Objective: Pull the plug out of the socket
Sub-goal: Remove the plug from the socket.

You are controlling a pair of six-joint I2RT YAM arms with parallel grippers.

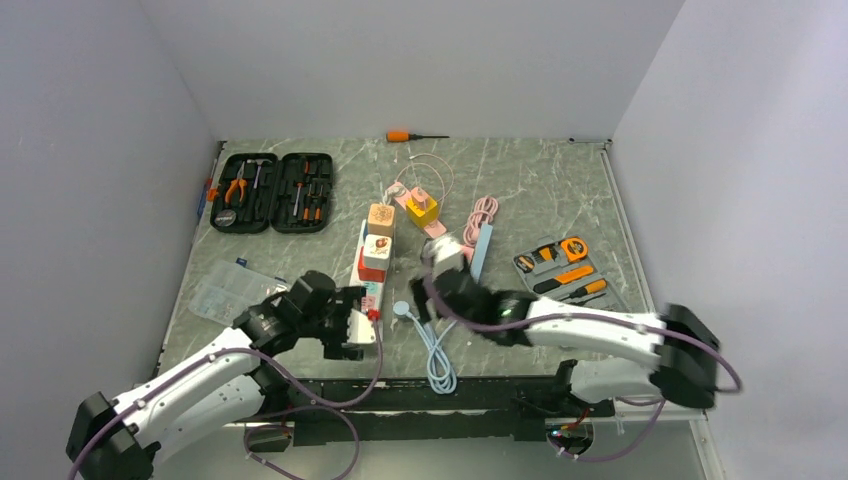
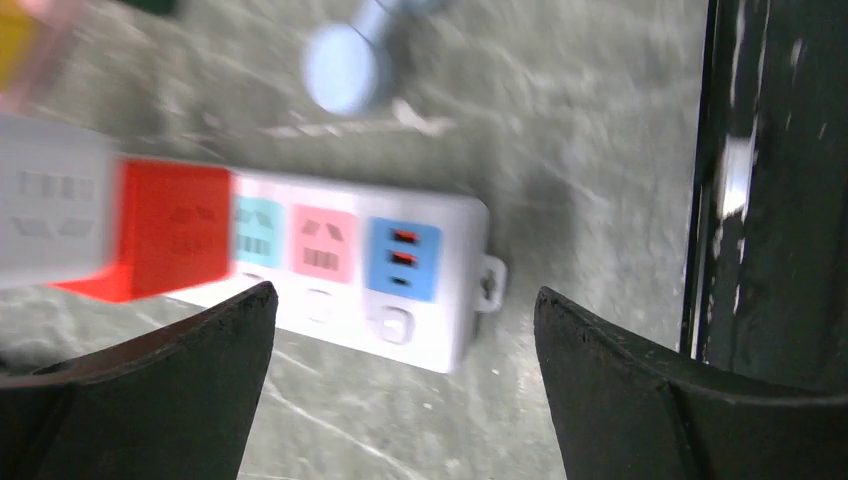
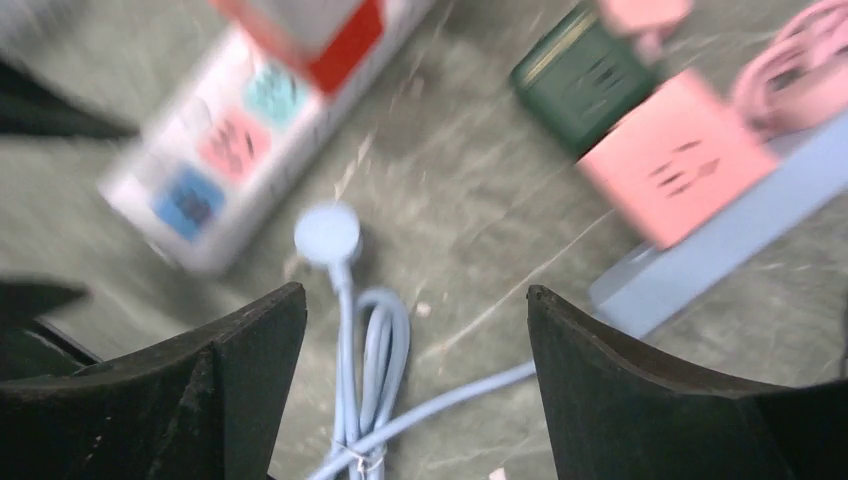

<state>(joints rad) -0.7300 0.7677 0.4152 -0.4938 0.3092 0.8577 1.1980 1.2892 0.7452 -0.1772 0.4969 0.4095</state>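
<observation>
Empty and wide open, left gripper [image 2: 405, 298] and right gripper [image 3: 415, 295] hover near power strip [image 2: 460, 230]; unpinned, it could lift with red plug [image 2: 170, 240].

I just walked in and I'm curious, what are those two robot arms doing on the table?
They want to pull a plug from the white power strip. The left gripper hangs open over the strip's near end, beside the red plug. The right gripper, also open, hovers over a blue cable next to it. Nothing is grabbed yet.

I was working in a lab test cell: plain white walls [image 1: 400, 60] boxed a marbled table [image 1: 540, 190], tool kit [image 1: 272, 192] at upper left.
</observation>
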